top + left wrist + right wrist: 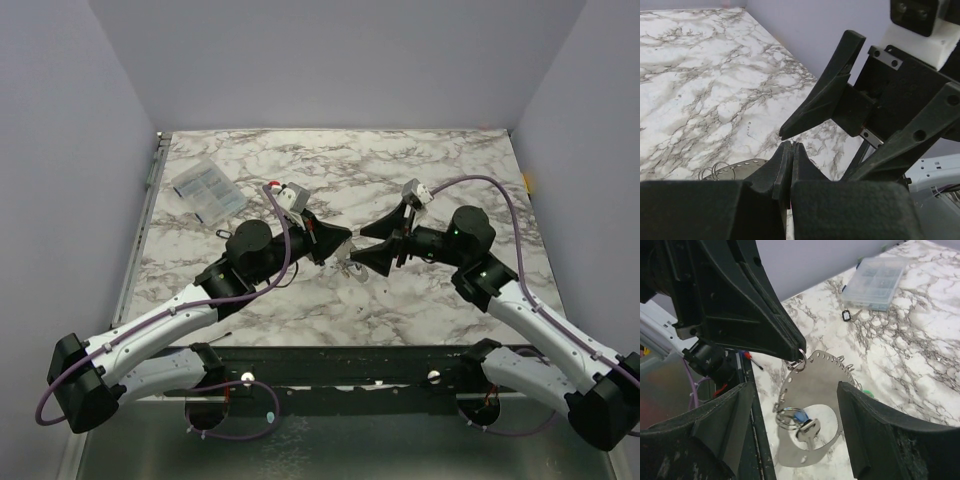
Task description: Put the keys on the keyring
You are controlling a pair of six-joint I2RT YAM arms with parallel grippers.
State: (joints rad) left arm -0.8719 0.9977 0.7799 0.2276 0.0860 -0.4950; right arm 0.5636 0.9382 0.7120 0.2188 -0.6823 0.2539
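Observation:
The keyring [827,385] is a flat metal plate with holes along its rim and small wire rings. My left gripper [797,351] is shut on one small ring at the plate's top edge and holds the plate hanging above the marble. One of the keys [807,429], silver with a blue head, hangs on a ring in the plate's large opening. A green head [867,393] peeks out behind the plate. My right gripper [796,392] is open, with one finger on each side of the plate and touching nothing. In the left wrist view my left gripper [791,145] is pressed shut, and the plate [735,169] shows below it.
A clear plastic box [208,190] lies at the back left of the marble table [440,170], with a small black item [846,315] near it. In the top view both grippers, left [347,240] and right [358,247], meet tip to tip at mid-table.

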